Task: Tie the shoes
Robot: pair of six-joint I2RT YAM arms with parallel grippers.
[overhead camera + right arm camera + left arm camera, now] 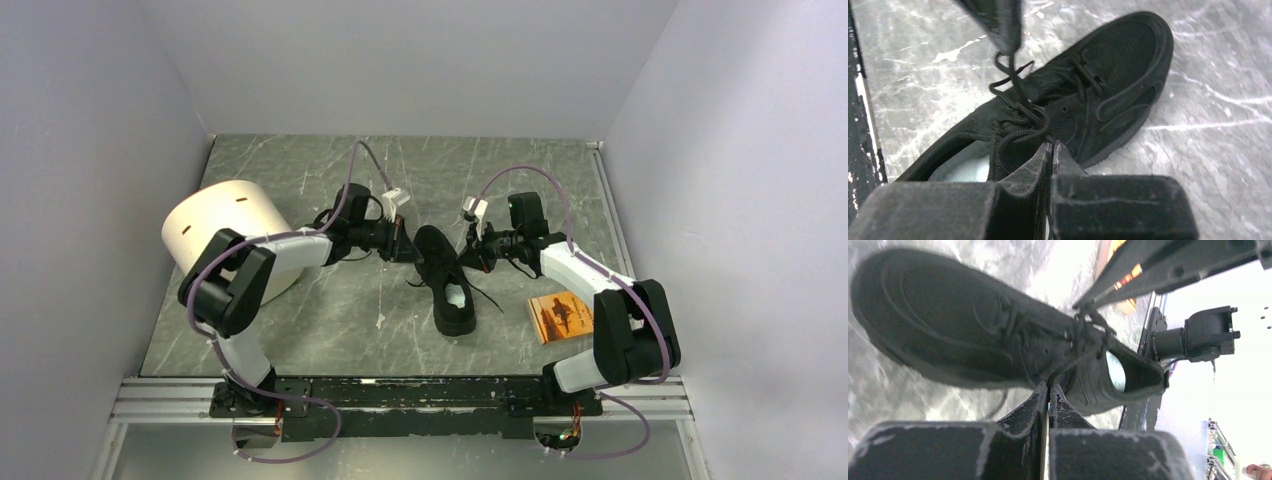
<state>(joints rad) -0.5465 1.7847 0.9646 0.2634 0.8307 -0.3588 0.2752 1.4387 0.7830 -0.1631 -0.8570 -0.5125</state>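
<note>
The black sneaker point(443, 275) lies mid-table, toe away from me, with its pale insole point(459, 297) showing at the heel. My left gripper point(407, 251) is at the shoe's left side and my right gripper point(479, 257) at its right side. In the left wrist view the gripper point(1049, 388) is shut on a black lace point(1073, 362) that runs up to the crossing over the shoe point(963, 325). In the right wrist view the gripper point(1052, 145) is shut on a lace loop point(1020, 132) above the shoe point(1108, 85). The laces are still slack between both grippers.
A white cylinder point(226, 235) stands at the left beside the left arm. An orange booklet point(562, 315) lies at the right next to the right arm. A loose lace end point(490, 298) trails on the marble table point(330, 320). Walls enclose three sides.
</note>
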